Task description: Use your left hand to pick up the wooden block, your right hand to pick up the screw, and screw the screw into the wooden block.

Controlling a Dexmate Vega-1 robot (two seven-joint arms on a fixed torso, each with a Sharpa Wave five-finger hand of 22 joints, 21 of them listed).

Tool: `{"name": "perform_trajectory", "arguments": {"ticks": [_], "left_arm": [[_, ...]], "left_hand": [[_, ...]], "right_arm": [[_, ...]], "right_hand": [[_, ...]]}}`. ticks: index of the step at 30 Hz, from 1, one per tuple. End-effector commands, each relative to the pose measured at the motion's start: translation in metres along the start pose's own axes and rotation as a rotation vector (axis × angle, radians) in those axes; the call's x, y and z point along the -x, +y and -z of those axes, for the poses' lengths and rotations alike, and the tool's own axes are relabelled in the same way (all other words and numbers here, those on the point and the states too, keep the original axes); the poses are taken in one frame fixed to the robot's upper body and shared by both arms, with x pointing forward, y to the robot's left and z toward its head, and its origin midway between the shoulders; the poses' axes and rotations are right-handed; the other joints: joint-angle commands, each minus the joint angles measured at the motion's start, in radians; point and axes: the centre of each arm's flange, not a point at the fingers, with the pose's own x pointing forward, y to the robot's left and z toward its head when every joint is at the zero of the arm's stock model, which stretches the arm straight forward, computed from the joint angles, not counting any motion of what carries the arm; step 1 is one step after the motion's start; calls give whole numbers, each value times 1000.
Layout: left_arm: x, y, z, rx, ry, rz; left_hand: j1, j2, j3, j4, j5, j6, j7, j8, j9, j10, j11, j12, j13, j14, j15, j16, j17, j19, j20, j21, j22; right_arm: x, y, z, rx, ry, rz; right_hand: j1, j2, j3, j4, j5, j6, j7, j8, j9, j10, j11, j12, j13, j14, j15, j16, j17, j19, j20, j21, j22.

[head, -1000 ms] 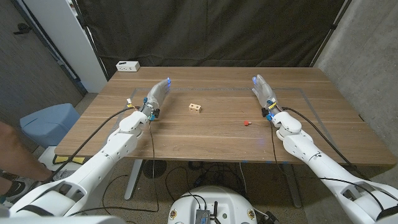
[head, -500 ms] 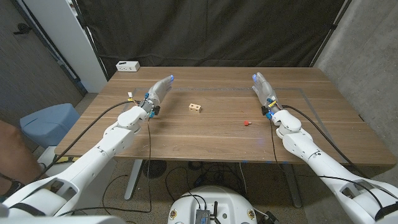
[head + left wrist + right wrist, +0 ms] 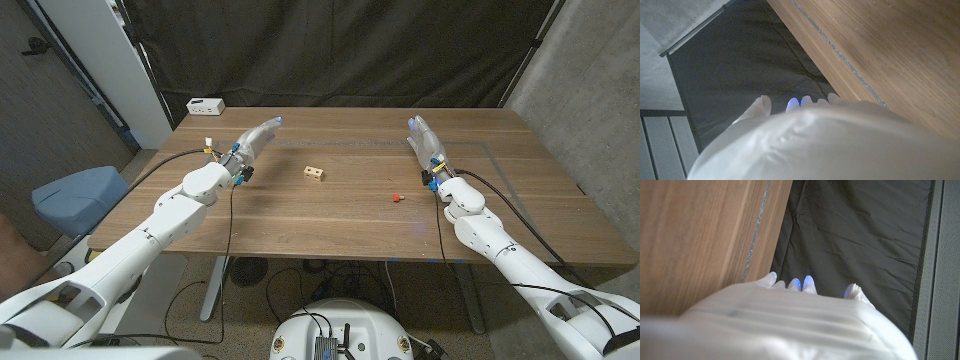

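We see the wooden block (image 3: 314,173) lying right of our left hand (image 3: 254,143), the screw (image 3: 396,197) just left of our right hand (image 3: 424,142); both hands hold nothing, fingers stretched. A white box (image 3: 206,105) sits beyond the left hand.

1. The head view looks down from above over the whole table (image 3: 330,215).
2. Each wrist view sits close behind its own hand, facing the table's far edge and black curtain (image 3: 755,65), which all views share.

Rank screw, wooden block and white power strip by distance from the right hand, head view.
1. screw: just beside the right hand, toward table middle.
2. wooden block: mid-table, between both hands.
3. white power strip: far corner on the robot's left.
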Motion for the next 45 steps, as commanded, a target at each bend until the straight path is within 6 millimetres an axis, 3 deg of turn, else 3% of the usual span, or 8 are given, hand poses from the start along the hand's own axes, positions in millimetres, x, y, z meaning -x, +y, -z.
{"name": "perform_trajectory", "arguments": {"ticks": [1,11,17,29,45], "left_arm": [[0,8,-23,-175,11,50],[-5,14,-47,-379,13,87],[-10,12,-60,-483,22,140],[-15,3,-80,-656,39,213],[-22,-22,-113,-927,25,273]], "left_hand": [[37,-9,9,-43,15,8,-20,8,2,16,-19,12,1,1,-10,7,1,-2,14,4,2],[118,-30,30,-142,58,66,-50,21,3,78,-53,26,3,37,-20,14,2,31,29,10,1],[156,-59,30,-174,64,81,-61,24,4,104,-69,30,5,57,-10,18,3,45,41,10,1],[220,-129,15,-182,37,132,-66,42,8,159,-71,43,11,91,-8,20,5,47,43,4,1],[302,-176,11,-181,3,183,-80,56,11,210,-83,55,18,113,-17,23,6,36,44,3,4]], "right_arm": [[6,-2,0,-9,-3,17],[6,-5,1,-21,-6,23],[6,-7,2,-24,-7,30],[7,-13,6,-34,-5,40],[9,-21,10,-54,-16,48]], "right_hand": [[2,-7,8,-1,4,3,-3,7,3,-2,-8,4,2,-8,-11,5,2,-3,-29,7,4],[8,-8,12,-6,5,4,-2,8,3,0,-9,5,2,-6,-10,5,0,0,-27,8,4],[11,-9,15,-9,5,4,-3,8,3,0,-9,5,2,-4,-9,5,-2,2,-27,9,4],[14,-10,18,-12,5,5,-3,9,3,1,-8,5,2,-4,-7,5,-2,2,-23,9,4],[15,-14,20,-16,4,5,-5,9,3,3,-10,6,2,-5,-3,5,-3,4,-18,9,4]]}}
